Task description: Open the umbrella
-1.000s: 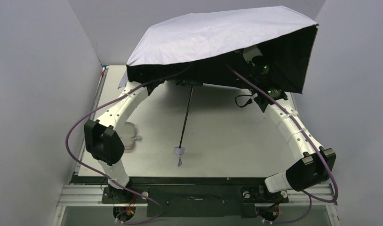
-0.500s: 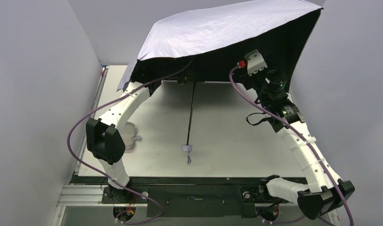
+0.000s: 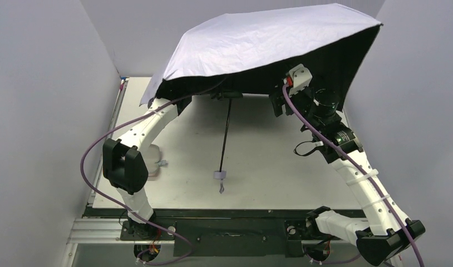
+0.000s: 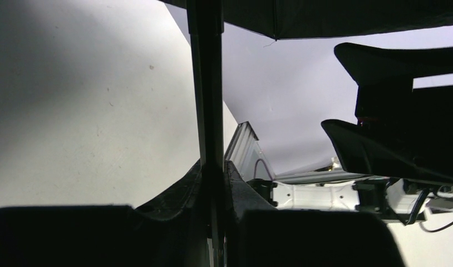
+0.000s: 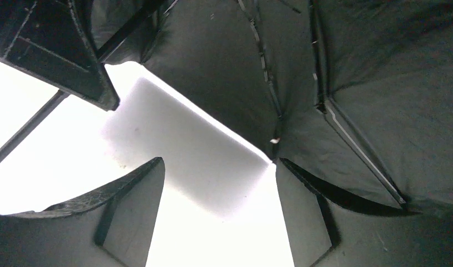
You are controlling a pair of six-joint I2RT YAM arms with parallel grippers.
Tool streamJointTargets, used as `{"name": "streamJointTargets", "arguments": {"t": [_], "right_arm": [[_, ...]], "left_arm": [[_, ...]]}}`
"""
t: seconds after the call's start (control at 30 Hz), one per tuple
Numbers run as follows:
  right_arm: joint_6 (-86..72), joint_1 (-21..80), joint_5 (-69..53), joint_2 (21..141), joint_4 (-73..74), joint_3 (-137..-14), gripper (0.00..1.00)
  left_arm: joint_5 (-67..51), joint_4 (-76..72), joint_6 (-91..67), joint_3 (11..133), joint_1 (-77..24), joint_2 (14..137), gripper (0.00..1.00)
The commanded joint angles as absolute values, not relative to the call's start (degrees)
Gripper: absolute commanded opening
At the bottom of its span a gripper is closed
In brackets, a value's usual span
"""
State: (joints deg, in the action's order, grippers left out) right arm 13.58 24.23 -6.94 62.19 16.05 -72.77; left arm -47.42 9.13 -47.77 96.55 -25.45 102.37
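While the left claw (image 4: 213, 172) clamps the black shaft (image 3: 225, 139) of the one umbrella (image 3: 269, 33) just beneath its spread canopy (image 3: 224, 50), the long axis slants down toward the near edge of the worktop (image 3: 269, 167), handle (image 3: 220, 175) lowest. The right claw (image 5: 216, 183), parted and empty, sits under the canopy to the right of the shaft.

Umbrella (image 3: 252, 41) open, canopy tilted above table; black shaft slanting down; handle seemingly hanging free.

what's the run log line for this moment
umbrella: canopy open | left gripper: shut on shaft | right gripper: open, empty, under canopy
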Motion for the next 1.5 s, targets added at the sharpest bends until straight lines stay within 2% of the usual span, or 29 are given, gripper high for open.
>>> {"name": "streamJointTargets", "arguments": {"t": [0.0, 0.13, 0.3, 0.63, 0.7, 0.73, 0.8, 0.87, 0.93, 1.1, 1.17, 1.27, 1.47], "right_arm": [[9.3, 24.8, -9.2, 60.8, 15.6, -70.5, 0.68], [10.4, 24.8, -10.3, 58.7, 16.6, -66.8, 0.68], [13.3, 24.8, -10.8, 54.5, 19.5, -60.2, 0.68], [17.1, 25.3, -10.4, 47.4, 22.0, -50.2, 0.67], [17.4, 25.4, -10.5, 46.5, 22.5, -49.2, 0.67], [17.8, 25.5, -10.6, 46.2, 22.7, -49.0, 0.67], [18.3, 25.6, -10.4, 45.3, 23.5, -47.8, 0.67], [18.8, 25.7, -10.1, 44.4, 24.0, -46.9, 0.67], [19.2, 25.8, -10.1, 43.2, 24.6, -45.8, 0.67], [21.2, 26.5, -10.7, 39.0, 27.4, -43.2, 0.67], [23.0, 26.8, -10.5, 38.0, 29.3, -42.6, 0.67], [24.8, 27.4, -10.9, 37.3, 32.3, -42.0, 0.69], [29.7, 29.0, -9.6, 37.8, 39.3, -42.3, 0.71]], "left_arm": [[-49.7, -4.6, -40.3, 95.6, -25.5, 100.6, 0.00], [-48.9, -12.0, -37.9, 91.6, -25.7, 101.8, 0.01], [-46.4, -23.0, -36.9, 79.5, -27.1, 99.4, 0.04], [-41.7, -22.4, -31.9, 67.1, -29.1, 94.6, 0.14], [-39.8, -20.9, -30.8, 65.7, -30.2, 93.0, 0.24], [-39.3, -20.2, -30.2, 65.0, -30.4, 92.2, 0.40], [-37.9, -17.9, -28.4, 64.2, -31.0, 91.1, 0.61], [-36.1, -13.5, -24.7, 63.9, -31.5, 89.8, 0.71], [-34.6, -8.0, -20.2, 63.7, -31.9, 88.5, 0.76], [-31.9, 9.3, -6.0, 63.4, -32.1, 85.5, 0.83], [-30.9, 17.0, 0.6, 63.7, -32.2, 84.4, 0.92], [-28.3, 29.0, 9.8, 64.4, -32.3, 83.4, 1.00], [-20.7, 44.2, 24.7, 62.8, -33.4, 79.7, 0.97]]}}
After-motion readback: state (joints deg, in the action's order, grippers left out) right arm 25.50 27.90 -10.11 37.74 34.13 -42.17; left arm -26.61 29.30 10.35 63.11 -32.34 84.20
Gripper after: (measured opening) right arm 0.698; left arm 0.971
